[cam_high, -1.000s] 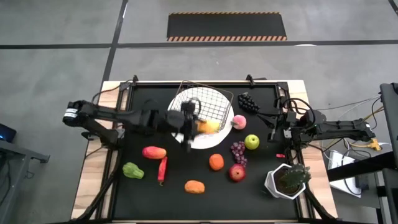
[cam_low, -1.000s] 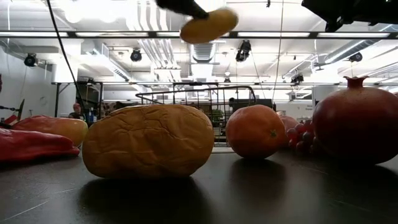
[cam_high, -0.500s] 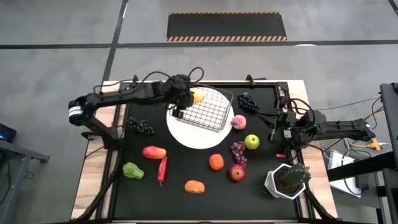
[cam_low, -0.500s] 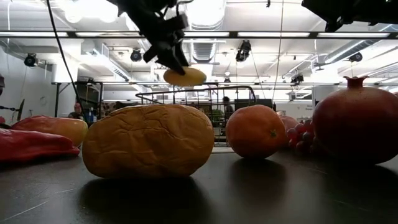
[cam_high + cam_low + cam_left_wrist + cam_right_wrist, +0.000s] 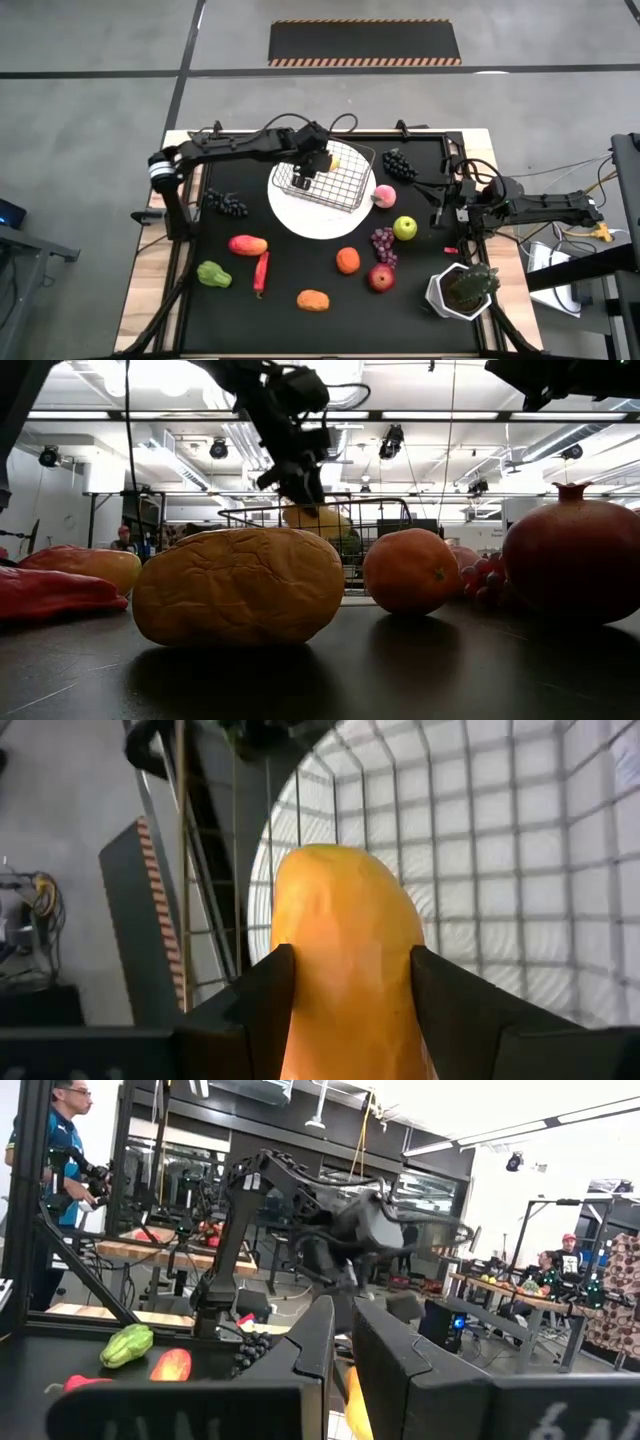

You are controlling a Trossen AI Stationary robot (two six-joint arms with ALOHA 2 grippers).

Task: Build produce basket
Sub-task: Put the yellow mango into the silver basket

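My left gripper (image 5: 320,164) is over the far left part of the wire basket (image 5: 345,188), shut on a yellow mango (image 5: 333,160). In the low view the mango (image 5: 320,521) sits just below the basket's rim (image 5: 390,501). The basket stands on a round white plate (image 5: 305,218). My right gripper (image 5: 440,207) waits at the table's right side, fingers together and empty. The other produce lies loose on the black mat. My left gripper pinches the mango's two long sides (image 5: 300,960) between its two fingers (image 5: 262,995), which lie along the mango. The fingers slant down from the table's left. The mango's free end points past the fingertips over the basket's grid floor (image 5: 520,850), clear of it.
Around the plate lie dark grapes (image 5: 225,205), a red-yellow fruit (image 5: 247,245), a green pepper (image 5: 213,274), a red pepper (image 5: 261,272), oranges (image 5: 347,261), a pomegranate (image 5: 380,278), purple grapes (image 5: 383,243), a green apple (image 5: 404,228) and a peach (image 5: 383,195). A potted plant (image 5: 462,290) stands near right.
My left gripper has carried the mango from over the plate's middle toward the table's far edge, then a little right and down. The mango has gone from high above the table to just inside the basket's rim. The gripper has stayed shut on it.
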